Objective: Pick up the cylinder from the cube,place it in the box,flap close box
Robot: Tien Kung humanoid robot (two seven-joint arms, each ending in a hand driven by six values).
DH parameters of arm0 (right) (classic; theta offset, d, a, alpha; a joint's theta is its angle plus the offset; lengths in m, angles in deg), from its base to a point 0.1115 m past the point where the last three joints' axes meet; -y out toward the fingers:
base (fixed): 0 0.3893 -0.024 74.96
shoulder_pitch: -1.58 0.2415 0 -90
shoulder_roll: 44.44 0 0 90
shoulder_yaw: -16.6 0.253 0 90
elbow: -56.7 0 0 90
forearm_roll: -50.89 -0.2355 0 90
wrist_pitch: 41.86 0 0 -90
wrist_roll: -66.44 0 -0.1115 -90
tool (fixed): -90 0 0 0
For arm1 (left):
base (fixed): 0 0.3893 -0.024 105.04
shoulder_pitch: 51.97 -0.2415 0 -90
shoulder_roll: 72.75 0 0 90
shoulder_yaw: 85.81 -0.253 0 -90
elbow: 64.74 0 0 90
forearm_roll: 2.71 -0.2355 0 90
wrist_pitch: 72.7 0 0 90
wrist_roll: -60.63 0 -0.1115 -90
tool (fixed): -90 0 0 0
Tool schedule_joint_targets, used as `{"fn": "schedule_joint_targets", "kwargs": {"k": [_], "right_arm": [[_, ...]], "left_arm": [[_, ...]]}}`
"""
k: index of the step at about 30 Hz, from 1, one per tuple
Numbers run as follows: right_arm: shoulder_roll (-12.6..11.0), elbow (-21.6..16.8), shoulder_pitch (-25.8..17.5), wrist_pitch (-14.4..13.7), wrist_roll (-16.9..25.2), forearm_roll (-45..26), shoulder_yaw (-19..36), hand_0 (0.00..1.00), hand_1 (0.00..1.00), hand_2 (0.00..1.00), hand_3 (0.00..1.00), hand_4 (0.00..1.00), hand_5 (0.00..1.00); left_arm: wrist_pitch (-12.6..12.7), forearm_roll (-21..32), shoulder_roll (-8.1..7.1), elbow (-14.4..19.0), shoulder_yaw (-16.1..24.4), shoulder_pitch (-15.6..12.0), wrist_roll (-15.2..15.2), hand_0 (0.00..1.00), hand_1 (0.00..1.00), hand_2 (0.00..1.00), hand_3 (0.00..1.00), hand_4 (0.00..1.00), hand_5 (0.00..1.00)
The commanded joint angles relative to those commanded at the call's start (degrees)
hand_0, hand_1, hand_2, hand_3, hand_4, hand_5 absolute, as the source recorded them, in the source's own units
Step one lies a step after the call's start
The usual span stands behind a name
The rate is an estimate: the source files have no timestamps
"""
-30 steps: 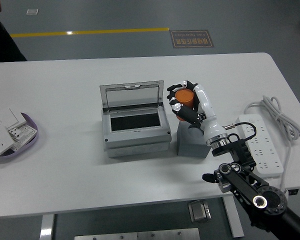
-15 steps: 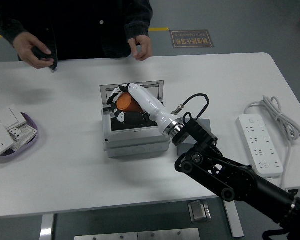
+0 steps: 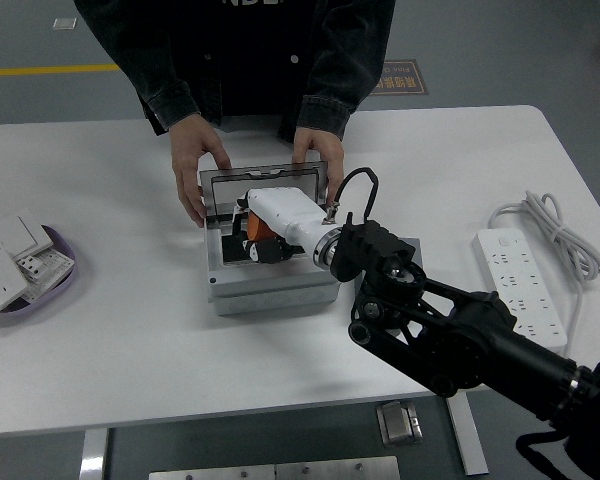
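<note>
The grey box (image 3: 270, 293) stands at mid-table with its lid (image 3: 265, 180) upright at the back. My right hand (image 3: 256, 238) reaches down into the box's opening, its fingers curled on the orange cylinder (image 3: 251, 227), of which only small orange patches show. The black right arm crosses in from the lower right and hides most of the grey cube (image 3: 409, 246) just right of the box. A person at the far side holds the box with one hand (image 3: 194, 178) at the lid's left edge and the other hand (image 3: 317, 150) at its top right.
A white power strip (image 3: 521, 282) with its coiled cable lies at the right. A purple tray (image 3: 52, 275) with white switch plates (image 3: 0, 272) sits at the left edge. The person's dark sleeves lean over the table's far side.
My right hand carried the cylinder from the cube leftward over the box and has now lowered it inside. The person stepped up and placed both hands on the box's lid.
</note>
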Motion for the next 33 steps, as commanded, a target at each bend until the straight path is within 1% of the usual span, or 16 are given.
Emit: {"fn": "schedule_joint_targets", "kwargs": {"k": [4, 5, 10, 11, 16, 17, 22, 23, 27, 28, 29, 31, 33], "right_arm": [[0.00, -0.05, 0.18, 1.63, -1.81, -0.03, -0.44, 0.236, 0.356, 0.435, 0.380, 0.002, 0.002], [-0.02, -0.06, 0.21, 1.89, -2.08, -0.15, -0.55, 0.639, 0.628, 0.630, 0.648, 0.292, 0.095], [-0.01, 0.13, 0.22, 2.31, -2.31, -0.41, -0.80, 0.639, 0.628, 0.630, 0.648, 0.292, 0.095], [-0.01, 0.16, 0.20, 2.29, -2.24, -0.42, -0.81, 0.760, 0.700, 0.725, 0.729, 0.524, 0.181], [-0.04, 0.33, 0.19, 1.93, -1.59, -0.44, -0.72, 0.760, 0.700, 0.725, 0.729, 0.524, 0.181], [-0.05, 0.37, 0.19, 1.88, -1.48, -0.47, -0.70, 0.813, 0.717, 0.749, 0.766, 0.619, 0.193], [-0.06, 0.66, 0.10, 1.66, -0.97, -0.49, -0.60, 0.813, 0.717, 0.749, 0.766, 0.619, 0.193], [-0.06, 0.70, 0.07, 1.63, -0.86, -0.51, -0.58, 0.821, 0.718, 0.749, 0.804, 0.692, 0.212], [-0.09, 0.75, -0.05, 1.33, -0.34, -0.87, -0.47, 0.821, 0.718, 0.749, 0.804, 0.692, 0.212], [-0.11, 0.70, -0.12, 1.13, -0.12, -1.27, -0.44, 0.821, 0.718, 0.749, 0.804, 0.692, 0.212], [-0.14, 0.63, -0.24, 0.81, 0.26, -2.09, -0.43, 0.825, 0.719, 0.746, 0.811, 0.718, 0.223], [-0.22, 0.45, -0.63, -0.12, 1.48, -4.33, -0.43, 0.825, 0.719, 0.746, 0.811, 0.718, 0.223], [-0.51, -0.15, -1.50, -1.70, 3.85, -7.60, -0.20, 0.825, 0.719, 0.746, 0.811, 0.718, 0.223]], "left_arm": [[-0.03, -0.14, 0.02, 0.00, 0.09, 0.04, 0.01, 0.596, 0.582, 0.560, 0.602, 0.664, 0.278], [-0.03, -0.18, 0.02, 0.00, 0.13, 0.05, 0.02, 0.596, 0.580, 0.560, 0.603, 0.665, 0.278], [-0.07, -0.35, 0.03, 0.00, 0.22, 0.11, 0.04, 0.596, 0.580, 0.560, 0.603, 0.665, 0.278], [-0.07, -0.36, 0.03, 0.00, 0.23, 0.12, 0.04, 0.596, 0.582, 0.560, 0.603, 0.666, 0.280], [-0.05, -0.39, -0.01, 0.00, 0.26, 0.06, 0.08, 0.596, 0.582, 0.560, 0.603, 0.666, 0.280], [-0.05, -0.39, -0.01, 0.00, 0.27, 0.06, 0.08, 0.596, 0.582, 0.560, 0.603, 0.666, 0.281], [-0.09, -0.54, -0.03, 0.00, 0.34, 0.07, 0.06, 0.596, 0.582, 0.560, 0.603, 0.666, 0.281], [-0.11, -0.58, -0.03, 0.00, 0.36, 0.08, 0.05, 0.596, 0.581, 0.560, 0.603, 0.667, 0.282], [-0.14, -0.72, -0.03, 0.00, 0.44, 0.11, 0.04, 0.596, 0.581, 0.560, 0.603, 0.667, 0.282], [-0.15, -0.75, -0.03, 0.00, 0.45, 0.11, 0.04, 0.596, 0.581, 0.560, 0.603, 0.667, 0.282], [-0.16, -0.75, -0.04, 0.00, 0.44, 0.12, 0.04, 0.596, 0.582, 0.560, 0.603, 0.667, 0.282], [-0.16, -0.77, -0.04, 0.00, 0.46, 0.14, 0.03, 0.596, 0.582, 0.560, 0.603, 0.667, 0.282], [-0.13, -0.59, -0.01, 0.00, 0.35, 0.15, -0.01, 0.596, 0.582, 0.560, 0.603, 0.667, 0.282]]}}
